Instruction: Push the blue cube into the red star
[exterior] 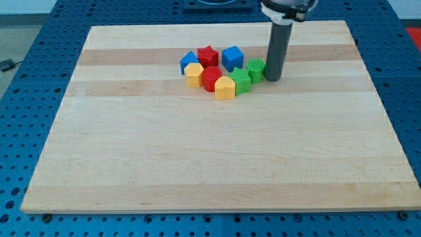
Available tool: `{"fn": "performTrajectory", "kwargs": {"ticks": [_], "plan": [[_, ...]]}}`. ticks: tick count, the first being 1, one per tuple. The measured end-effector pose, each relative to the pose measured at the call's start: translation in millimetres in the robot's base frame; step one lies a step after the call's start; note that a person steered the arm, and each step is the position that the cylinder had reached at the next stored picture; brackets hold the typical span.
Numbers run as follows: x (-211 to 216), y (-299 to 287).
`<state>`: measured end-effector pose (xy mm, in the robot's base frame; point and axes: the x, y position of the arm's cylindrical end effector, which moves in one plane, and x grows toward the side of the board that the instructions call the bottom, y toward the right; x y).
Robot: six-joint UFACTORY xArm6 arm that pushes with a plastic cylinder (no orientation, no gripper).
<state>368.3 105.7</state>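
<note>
Nearest me, the yellow block (225, 87) fronts the cluster; my tip (272, 79) touches the green cylinder (256, 69), right of the blue cube (232, 57), which nearly touches the red star (208, 56); no claw fitted.

Robotics lab bench, blue perforated mounting table (39, 79) with a regular hole grid, wooden board (217, 158) on top, dark robot rod (278, 49) overhead

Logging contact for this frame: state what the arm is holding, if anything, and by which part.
Nothing is held; there are no jaws. My tip stands on the board at the view's right of the green cylinder, close beside it, well apart from the blue cube.
</note>
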Motion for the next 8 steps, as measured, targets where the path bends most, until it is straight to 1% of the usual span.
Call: {"fn": "performTrajectory", "kwargs": {"ticks": [1,2,3,4,5,6,7,8], "plan": [[80.5,13.3],[155.8,-45.4],[158.8,-173.5],[115.2,-278.3],[24.5,-320.0],[-56.4,-253.6],[-114.0,-165.5],[-126.8,-67.0]]}}
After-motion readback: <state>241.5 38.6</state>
